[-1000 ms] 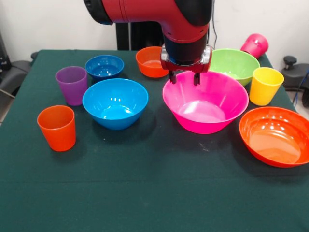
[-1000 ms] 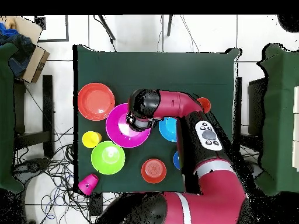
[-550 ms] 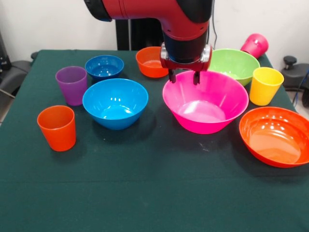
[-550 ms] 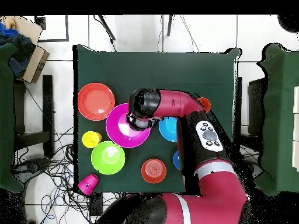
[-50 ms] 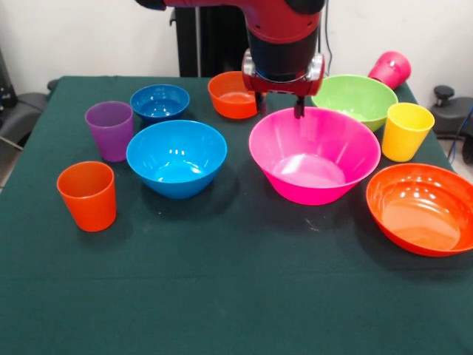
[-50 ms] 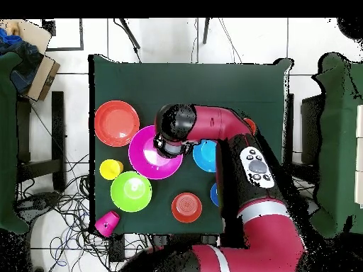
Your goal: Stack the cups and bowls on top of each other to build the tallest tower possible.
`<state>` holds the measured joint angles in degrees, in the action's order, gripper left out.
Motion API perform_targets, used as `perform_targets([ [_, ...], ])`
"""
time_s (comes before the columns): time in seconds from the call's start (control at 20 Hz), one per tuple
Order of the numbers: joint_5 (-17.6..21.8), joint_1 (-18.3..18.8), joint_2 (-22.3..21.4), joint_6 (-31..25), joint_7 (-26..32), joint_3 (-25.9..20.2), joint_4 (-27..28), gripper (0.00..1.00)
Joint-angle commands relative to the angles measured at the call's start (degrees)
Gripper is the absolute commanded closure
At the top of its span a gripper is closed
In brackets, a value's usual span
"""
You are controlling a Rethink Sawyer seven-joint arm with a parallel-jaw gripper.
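Front view: gripper (image 5: 279, 108) hangs over the far rim of the very large pink bowl (image 5: 315, 155), fingers spread apart, holding nothing, tips just above the rim. Pink bowl sits upright mid-table. Medium blue bowl (image 5: 177, 157) is left of it, apart. Small blue bowl (image 5: 160, 102) and small orange bowl (image 5: 230, 95) sit behind, lime green bowl (image 5: 358, 100) behind the pink one on the right. Large orange bowl (image 5: 421, 208) is at the right edge, near the pink bowl. Purple cup (image 5: 109, 130) and orange cup (image 5: 88, 195) stand upright at left, yellow cup (image 5: 406, 131) upright at right, beside the green bowl. Magenta cup (image 5: 390, 69) lies tipped at the far right corner. Nothing is stacked. Overhead view: arm (image 6: 227, 142) covers part of the blue bowls; pink bowl (image 6: 145, 156) sits between the large orange bowl (image 6: 116, 122) and the lime green bowl (image 6: 130, 191).
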<state>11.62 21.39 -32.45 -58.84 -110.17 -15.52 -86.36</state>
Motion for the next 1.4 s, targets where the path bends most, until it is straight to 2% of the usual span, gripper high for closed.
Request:
perform_targets([
  [0.05, 3.9, 0.2, 1.2, -3.4, 9.1, -3.9, 0.2, 0.0],
  [0.55, 4.1, 0.7, 2.7, -1.7, 9.7, -4.2, 0.4, 0.0],
  [1.4, 4.5, 2.3, 3.9, -2.3, 11.5, -5.1, 1.4, 0.0],
])
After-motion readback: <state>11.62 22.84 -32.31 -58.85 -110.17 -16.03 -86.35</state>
